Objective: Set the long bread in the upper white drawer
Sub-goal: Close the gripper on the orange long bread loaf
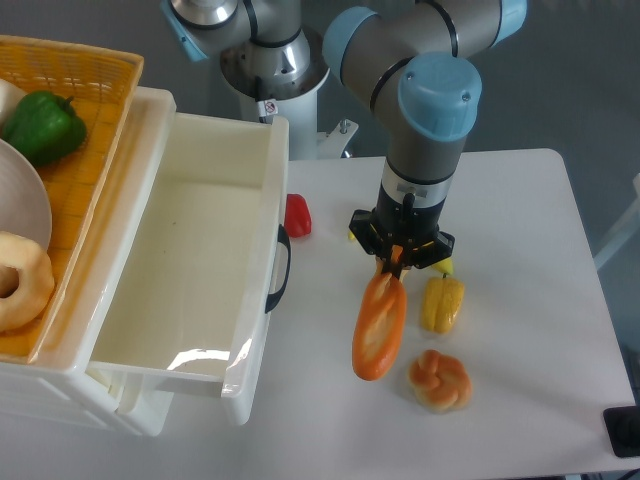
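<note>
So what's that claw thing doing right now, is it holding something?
Gripper: closed on the upper end of the long bread, which hangs down from it beside the open upper white drawer.

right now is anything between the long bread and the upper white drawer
Nothing visible blocks it. The gripper holds the long bread by its upper end; the upper white drawer stands open to its left, with only bare table between.

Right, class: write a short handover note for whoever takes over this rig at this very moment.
Pincer: shut on the upper end of the long bread, which hangs down from it, beside the yellow bell pepper and knotted bun.
Upper white drawer: pulled open, nothing inside.
Done: bread gripped.
Left: carry it over the drawer, lower it in and release.
</note>
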Tool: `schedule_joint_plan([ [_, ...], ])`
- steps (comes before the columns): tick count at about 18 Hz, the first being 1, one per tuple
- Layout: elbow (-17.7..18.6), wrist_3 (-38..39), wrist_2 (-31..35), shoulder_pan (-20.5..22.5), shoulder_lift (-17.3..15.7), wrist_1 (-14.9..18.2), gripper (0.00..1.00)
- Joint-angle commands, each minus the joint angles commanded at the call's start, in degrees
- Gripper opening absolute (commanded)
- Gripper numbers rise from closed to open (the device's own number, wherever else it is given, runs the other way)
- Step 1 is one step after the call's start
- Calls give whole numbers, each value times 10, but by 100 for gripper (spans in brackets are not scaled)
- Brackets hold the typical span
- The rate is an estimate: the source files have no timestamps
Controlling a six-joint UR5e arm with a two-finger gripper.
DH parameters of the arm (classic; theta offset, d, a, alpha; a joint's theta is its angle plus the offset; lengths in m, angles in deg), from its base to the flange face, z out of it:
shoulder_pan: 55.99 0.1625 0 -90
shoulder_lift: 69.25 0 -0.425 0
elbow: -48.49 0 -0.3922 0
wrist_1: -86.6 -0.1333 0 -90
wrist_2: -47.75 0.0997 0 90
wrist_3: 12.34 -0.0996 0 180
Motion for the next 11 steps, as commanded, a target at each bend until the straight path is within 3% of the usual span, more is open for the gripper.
schedule_joint_plan([
  [11, -4, 4, 0, 1, 0, 0, 0],
])
